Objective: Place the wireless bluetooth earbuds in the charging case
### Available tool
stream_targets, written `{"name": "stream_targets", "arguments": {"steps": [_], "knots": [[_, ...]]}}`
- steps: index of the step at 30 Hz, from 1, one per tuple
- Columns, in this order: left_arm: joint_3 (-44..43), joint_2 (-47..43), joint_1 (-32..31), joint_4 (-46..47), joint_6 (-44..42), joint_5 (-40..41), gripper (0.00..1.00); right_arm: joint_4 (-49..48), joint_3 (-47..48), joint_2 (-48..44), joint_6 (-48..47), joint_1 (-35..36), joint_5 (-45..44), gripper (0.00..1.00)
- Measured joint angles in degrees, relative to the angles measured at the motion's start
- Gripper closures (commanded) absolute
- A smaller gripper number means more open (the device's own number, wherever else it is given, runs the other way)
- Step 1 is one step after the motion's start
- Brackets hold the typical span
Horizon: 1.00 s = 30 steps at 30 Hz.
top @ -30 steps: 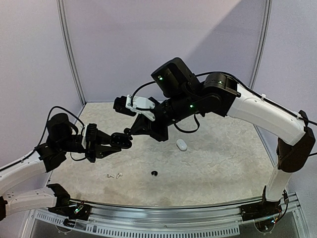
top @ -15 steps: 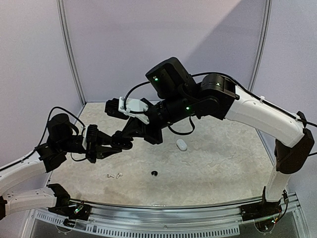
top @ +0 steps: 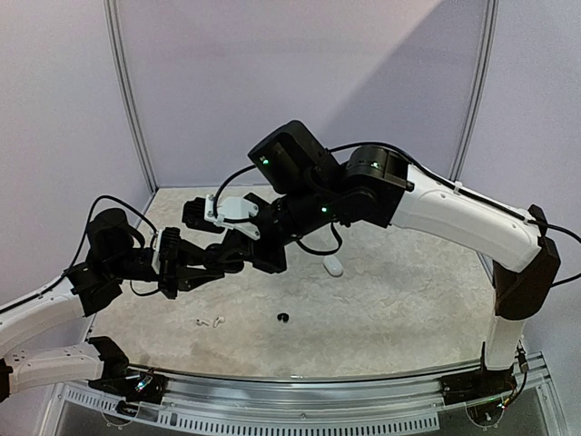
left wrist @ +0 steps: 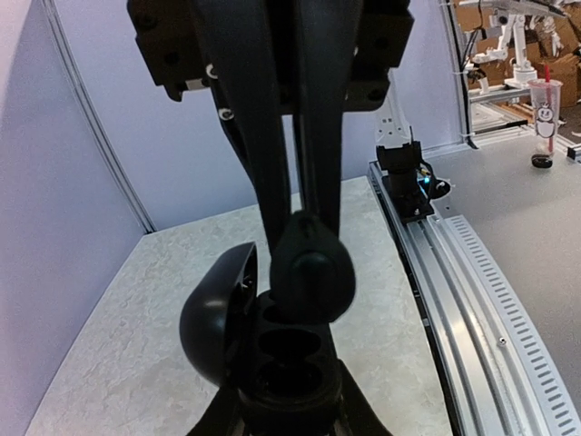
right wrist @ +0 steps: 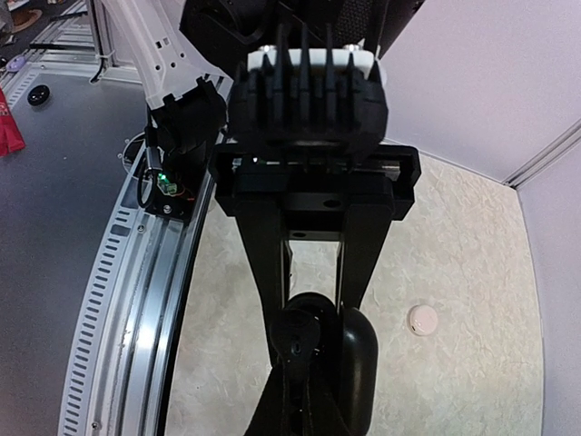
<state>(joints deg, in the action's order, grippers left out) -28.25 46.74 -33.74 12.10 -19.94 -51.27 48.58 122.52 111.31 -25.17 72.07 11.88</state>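
My left gripper [top: 201, 262] is shut on an open black charging case [top: 227, 258], held above the table. In the left wrist view the case [left wrist: 289, 377] shows its lid [left wrist: 216, 313] swung left and two empty sockets. My right gripper [top: 238, 247] is shut on a glossy black earbud [left wrist: 313, 272], which rests at the far end of the case's open top. The right wrist view shows the same earbud [right wrist: 301, 338] between my fingers [right wrist: 270, 272], against the case [right wrist: 361, 363]. Two white earbuds [top: 211, 321] and one black earbud [top: 282, 317] lie on the table.
A white pebble-shaped case [top: 333, 266] lies on the table, partly behind the right arm; it also shows in the right wrist view [right wrist: 423, 319]. The metal rail [top: 300, 400] runs along the near table edge. Purple walls close the back and sides.
The right arm has moved left and down, bringing the black earbud onto the open case. The left arm has barely moved.
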Motion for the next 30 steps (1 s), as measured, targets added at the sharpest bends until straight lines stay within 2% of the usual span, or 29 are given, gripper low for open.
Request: {"name": "stream_targets", "arguments": {"steps": [6, 14, 24, 30], "knots": [[0.02, -0.02, 0.0, 0.39, 0.09, 0.44, 1.0, -0.22, -0.48, -0.61, 0.09, 0.02, -1.64, 1.0], [0.13, -0.68, -0.02, 1.01, -0.66, 1.16, 1.0, -0.87, -5.55, -6.16, 2.23, 0.04, -4.15, 1.0], [0.74, -0.59, -0.02, 2.75, -3.91, 0.42, 1.0, -6.43, -15.39, -15.47, 7.21, -0.11, -7.04, 1.0], [0.9, -0.04, -0.02, 3.3, -5.44, -2.08, 1.0, -8.72, -20.13, -17.59, 12.61, -2.25, -7.26, 1.0]]}}
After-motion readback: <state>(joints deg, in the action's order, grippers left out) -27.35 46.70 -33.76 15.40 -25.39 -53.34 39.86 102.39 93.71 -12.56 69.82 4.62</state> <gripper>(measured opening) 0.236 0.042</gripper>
